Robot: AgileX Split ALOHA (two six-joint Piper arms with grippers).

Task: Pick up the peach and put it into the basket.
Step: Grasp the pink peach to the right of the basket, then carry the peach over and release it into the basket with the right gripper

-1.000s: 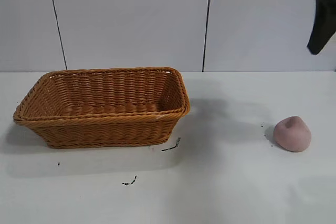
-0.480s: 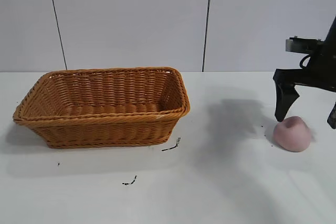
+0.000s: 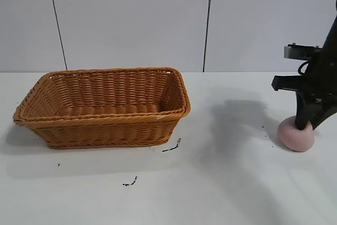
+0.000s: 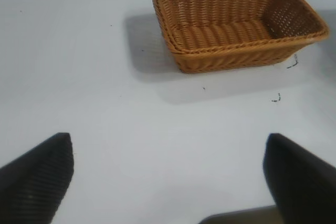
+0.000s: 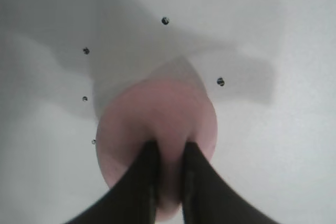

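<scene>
The dusty-pink peach [image 3: 295,137] rests on the white table at the far right. My right gripper [image 3: 304,125] has come straight down on it, and its two black fingers are pinched into the top of the soft peach [image 5: 157,111]; in the right wrist view the gripper [image 5: 169,150] squeezes a narrow ridge of it. The orange-brown wicker basket [image 3: 105,121] stands empty at the left, far from the peach. It also shows in the left wrist view [image 4: 236,45]. My left gripper [image 4: 168,182] is open above bare table, out of the exterior view.
Small black marks lie on the table in front of the basket [image 3: 171,146] [image 3: 130,183]. Black specks [image 5: 165,21] dot the table around the peach. A white panelled wall stands behind the table.
My right gripper came down from the upper right, straddled the peach with open fingers, then lowered and closed on its top. The basket has not moved.
</scene>
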